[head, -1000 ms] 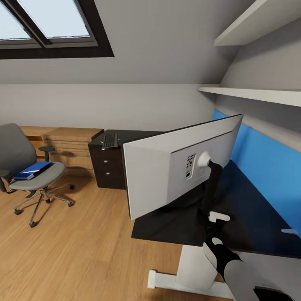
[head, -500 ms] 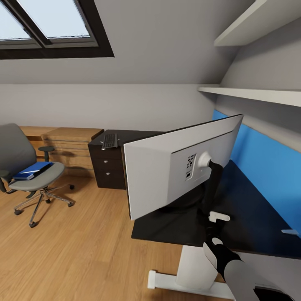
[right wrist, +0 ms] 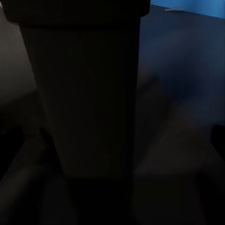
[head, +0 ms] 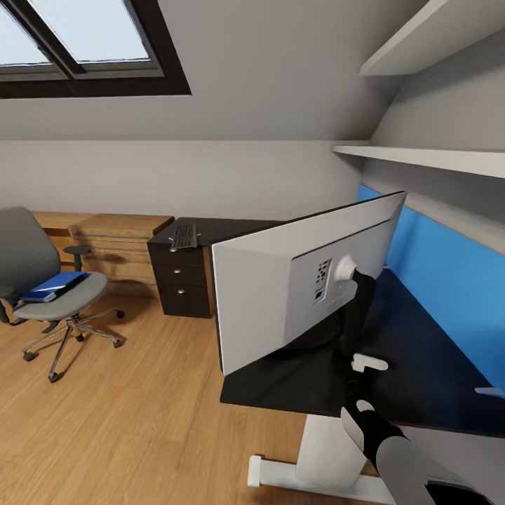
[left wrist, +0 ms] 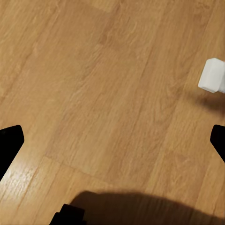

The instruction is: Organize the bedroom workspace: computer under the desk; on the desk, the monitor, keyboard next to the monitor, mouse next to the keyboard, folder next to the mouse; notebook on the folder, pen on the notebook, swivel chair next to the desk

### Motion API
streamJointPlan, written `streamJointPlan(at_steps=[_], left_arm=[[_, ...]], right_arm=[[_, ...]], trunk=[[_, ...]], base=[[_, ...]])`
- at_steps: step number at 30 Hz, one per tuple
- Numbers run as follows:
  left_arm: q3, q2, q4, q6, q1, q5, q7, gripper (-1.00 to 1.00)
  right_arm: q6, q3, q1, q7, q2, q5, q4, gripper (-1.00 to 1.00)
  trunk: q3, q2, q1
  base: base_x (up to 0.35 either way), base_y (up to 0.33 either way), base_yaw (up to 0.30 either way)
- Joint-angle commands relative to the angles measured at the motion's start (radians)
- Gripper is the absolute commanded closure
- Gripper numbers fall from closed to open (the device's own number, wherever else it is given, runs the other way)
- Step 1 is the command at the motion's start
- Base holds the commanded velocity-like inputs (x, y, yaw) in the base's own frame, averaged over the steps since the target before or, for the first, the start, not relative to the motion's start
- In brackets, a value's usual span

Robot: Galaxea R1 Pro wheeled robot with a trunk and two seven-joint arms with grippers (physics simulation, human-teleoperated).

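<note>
The monitor [head: 280,287] stands on the black desk [head: 421,351] with its silver-white back towards me. My right gripper [head: 355,354] reaches up to its black neck [right wrist: 89,93], and the dark fingertips [right wrist: 218,137] stand wide apart on either side, so it is open. The left gripper [left wrist: 112,140] hangs open over bare wood floor. On the desk's drawer unit [head: 181,280] lies the keyboard [head: 184,236]. At the left, the blue folder [head: 55,284] rests on the seat of the grey swivel chair [head: 66,298]. The computer, mouse, notebook and pen are out of view.
A light-wood chest [head: 119,242] stands against the back wall between chair and drawer unit. A blue wall panel [head: 449,280] and two shelves [head: 428,158] run along the desk's far side. The desk's white foot [left wrist: 213,75] sits on the floor.
The monitor has shifted slightly to the right and turned a little on the desk. The right arm has moved a little with it. Chair, folder and keyboard have not moved.
</note>
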Motion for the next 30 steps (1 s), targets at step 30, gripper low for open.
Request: streamJointPlan(at_steps=[30], left_arm=[[0.003, -0.001, 0.0, -0.003, 0.0, 0.001, 0.0, -1.0]], right_arm=[[-0.009, -0.008, -0.001, 0.0, 0.0, -0.002, 0.0, -1.0]], trunk=[[-0.001, 0.0, 0.0]], base=[[0.0, -0.048, 0.0]])
